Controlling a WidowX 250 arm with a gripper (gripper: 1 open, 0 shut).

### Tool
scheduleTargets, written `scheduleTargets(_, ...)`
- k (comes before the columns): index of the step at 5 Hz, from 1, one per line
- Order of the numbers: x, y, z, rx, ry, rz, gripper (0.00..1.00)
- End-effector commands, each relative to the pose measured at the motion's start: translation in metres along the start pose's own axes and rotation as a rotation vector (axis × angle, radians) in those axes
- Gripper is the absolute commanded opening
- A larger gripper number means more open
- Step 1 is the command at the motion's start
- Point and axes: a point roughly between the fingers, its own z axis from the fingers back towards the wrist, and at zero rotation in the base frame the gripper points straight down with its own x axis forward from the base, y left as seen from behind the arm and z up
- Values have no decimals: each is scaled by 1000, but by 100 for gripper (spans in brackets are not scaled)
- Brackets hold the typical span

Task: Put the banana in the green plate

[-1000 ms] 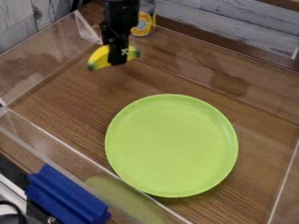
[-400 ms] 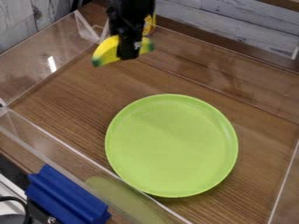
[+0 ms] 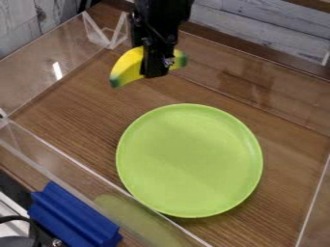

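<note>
Up near the top middle of the frame, the dark claw [image 3: 154,68] is clamped on the banana [image 3: 129,68], which hangs in the air above the wooden bench [image 3: 77,116], clear of its surface. Its yellow body sticks out to the left of the fingers; the part behind them is hidden, with only a small end showing on the right. Above the claw the arm is cut off by the top edge. Lower, the green plate [image 3: 190,160] lies flat at centre right. A blue block [image 3: 71,220] is cropped at the bottom left corner.
</note>
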Motion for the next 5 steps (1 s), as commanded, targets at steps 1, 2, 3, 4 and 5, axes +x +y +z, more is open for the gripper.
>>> scheduleTargets(1,-1,-25,14,24,-45,9,0)
scheduleTargets(2,-2,-51,16,21,-56,60,0)
scheduleTargets(3,1,-72,16,24,-61,107,0)
scheduleTargets(4,5,-92,10,25,-67,125,0)
scheduleTargets(5,10,-107,-1,38,-75,134,0)
